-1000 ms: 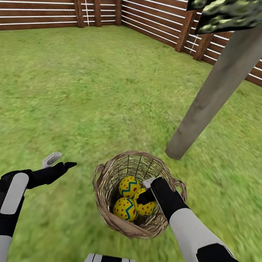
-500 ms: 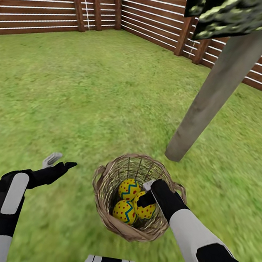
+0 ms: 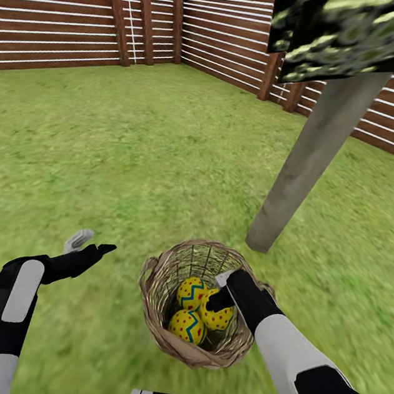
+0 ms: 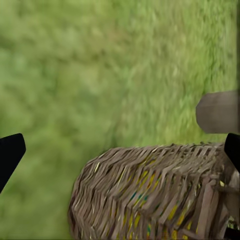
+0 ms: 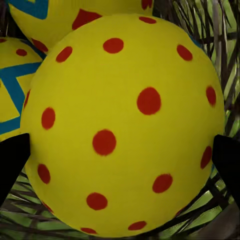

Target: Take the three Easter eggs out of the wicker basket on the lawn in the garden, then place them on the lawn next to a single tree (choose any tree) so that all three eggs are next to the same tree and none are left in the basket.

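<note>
The wicker basket [image 3: 159, 280] stands on the lawn [image 3: 134, 150] just in front of me, close to the foot of the tree [image 3: 302, 168]. Three Easter eggs lie inside it. My right gripper [image 3: 220, 296] reaches into the basket and is shut on the right-hand egg [image 3: 218, 319]. In the right wrist view its black fingertips [image 5: 14, 162] press either flank of that egg [image 5: 125, 120]. The other two eggs [image 3: 191, 292] [image 3: 187, 325] lie beside it. My left gripper [image 3: 89, 245] hovers open over the grass left of the basket [image 4: 160, 195], holding nothing.
A brown slatted fence [image 3: 60, 12] closes the garden at the back and right. The tree's dark blotched foliage [image 3: 348, 30] hangs overhead at upper right. Its trunk base [image 4: 217, 112] stands just beyond the basket. Open grass stretches left and ahead.
The whole picture has shifted, so the camera moved: basket, tree foot and fence now sit lower in view. Both arms keep their pose. The gripped egg sits slightly higher against the other two.
</note>
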